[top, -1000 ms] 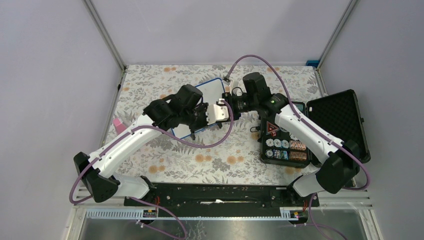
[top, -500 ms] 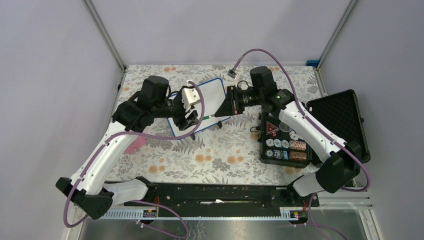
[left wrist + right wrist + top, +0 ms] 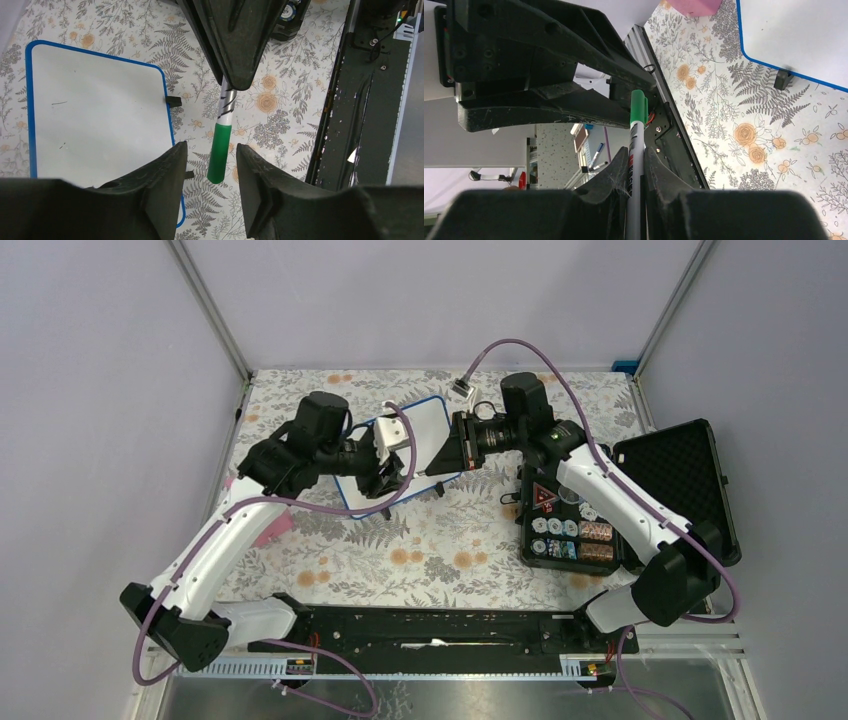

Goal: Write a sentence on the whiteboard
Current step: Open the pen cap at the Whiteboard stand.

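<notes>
The whiteboard [image 3: 428, 428] has a blue frame and lies at the back middle of the table; it also shows in the left wrist view [image 3: 95, 110] and the right wrist view [image 3: 794, 30]. My right gripper [image 3: 447, 455] is shut on a silver marker [image 3: 636, 145] with a green cap [image 3: 638, 106] and holds it above the table, pointing at my left gripper. My left gripper [image 3: 397, 476] is open. In the left wrist view the green cap [image 3: 219, 150] sits between the left fingertips [image 3: 182, 150] without touching them.
A pink eraser [image 3: 264, 524] lies at the table's left, partly under the left arm. An open black case [image 3: 668, 475] with small parts stands at the right. The black rail [image 3: 440, 625] runs along the near edge. The floral cloth [image 3: 440, 550] covers the table.
The left arm pulled back to the left from the right gripper, then edged right again, bringing its open jaws round the marker's cap. The right gripper kept the marker and barely moved.
</notes>
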You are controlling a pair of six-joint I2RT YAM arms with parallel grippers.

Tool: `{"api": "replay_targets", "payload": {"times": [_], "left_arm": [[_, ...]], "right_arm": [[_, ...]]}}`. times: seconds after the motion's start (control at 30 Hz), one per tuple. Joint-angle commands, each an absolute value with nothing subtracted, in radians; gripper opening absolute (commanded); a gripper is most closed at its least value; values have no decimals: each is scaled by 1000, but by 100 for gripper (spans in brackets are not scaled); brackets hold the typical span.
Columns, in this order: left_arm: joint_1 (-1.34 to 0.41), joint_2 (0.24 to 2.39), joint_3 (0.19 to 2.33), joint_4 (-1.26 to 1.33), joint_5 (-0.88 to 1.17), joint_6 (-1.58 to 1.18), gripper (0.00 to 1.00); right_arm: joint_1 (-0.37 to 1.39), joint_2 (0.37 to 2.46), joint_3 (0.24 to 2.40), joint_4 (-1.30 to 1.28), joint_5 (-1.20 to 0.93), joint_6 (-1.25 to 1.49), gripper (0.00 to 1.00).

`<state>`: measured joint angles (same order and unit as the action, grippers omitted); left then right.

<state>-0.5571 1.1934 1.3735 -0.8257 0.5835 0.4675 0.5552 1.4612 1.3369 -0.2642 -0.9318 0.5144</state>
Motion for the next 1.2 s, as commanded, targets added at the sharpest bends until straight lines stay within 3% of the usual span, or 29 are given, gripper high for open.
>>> {"api": "replay_targets", "payload": {"times": [0.0,0.2,0.5,0.73,1.17], "left_arm": [[-565,1199,1363,-772,627,481,45],[-581,1209,1358,-799,595,509,34],[-585,1207,1328,-819,556,524,0],[-584,1197,1264,-878,492,584,0],[-575,1226,1236,-999,363,638,0]], "right_arm": [[553,1417,1332,-223,-975,535,0],[554,1415,1336,-225,-976,543,0],[537,1418,1340,-230,-979,545,0],[448,1404,1374,-245,-1003,537,0],[392,1425,1538,-705,-780,170,0]]}}
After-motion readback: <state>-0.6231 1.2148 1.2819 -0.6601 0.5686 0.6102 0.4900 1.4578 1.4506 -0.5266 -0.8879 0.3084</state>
